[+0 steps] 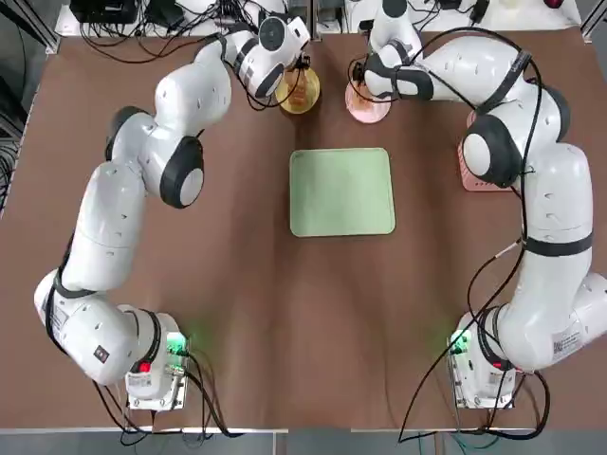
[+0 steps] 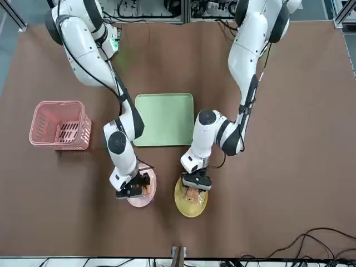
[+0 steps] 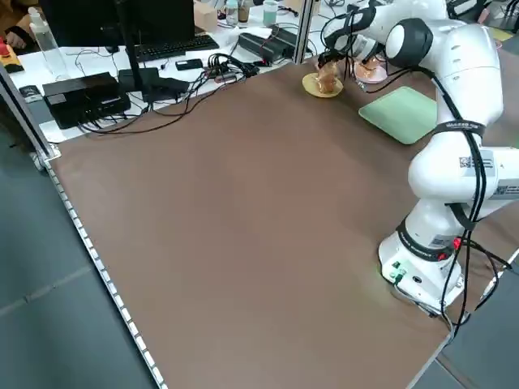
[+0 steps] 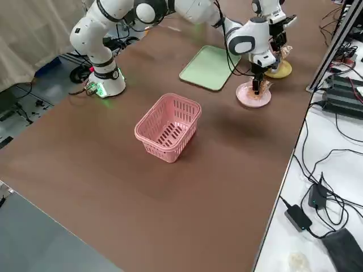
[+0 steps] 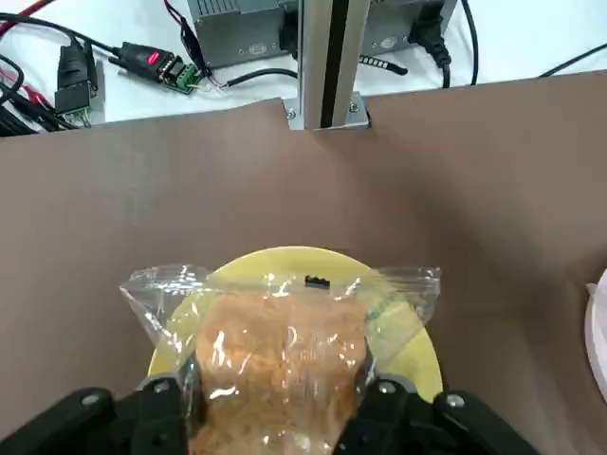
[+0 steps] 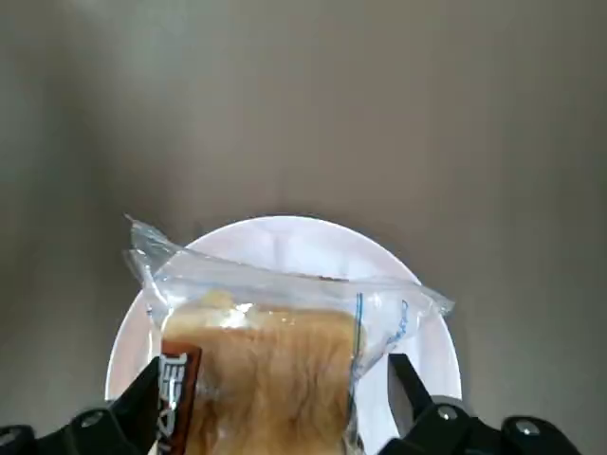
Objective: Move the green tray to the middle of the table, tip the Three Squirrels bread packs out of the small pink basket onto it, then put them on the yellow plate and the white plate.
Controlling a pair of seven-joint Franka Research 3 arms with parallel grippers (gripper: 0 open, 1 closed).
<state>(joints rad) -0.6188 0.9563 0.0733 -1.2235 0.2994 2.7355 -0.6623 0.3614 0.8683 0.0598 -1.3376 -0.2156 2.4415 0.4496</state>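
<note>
On the worktop (image 1: 237,313) we count one tray (image 1: 341,191), bare at the middle, one empty basket (image 4: 168,127), and two plates. Our left gripper (image 5: 275,417) pinches a pack (image 5: 285,346) over the yellow plate (image 5: 417,346). The right gripper (image 6: 275,427) pinches another pack (image 6: 270,365) over the white plate (image 6: 294,246). We judge both packs light, soft and crinkly-slippery, best held across the middle.

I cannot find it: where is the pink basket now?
The pink basket stands on the table's right side, beside the right arm, apart from the green tray.
</note>
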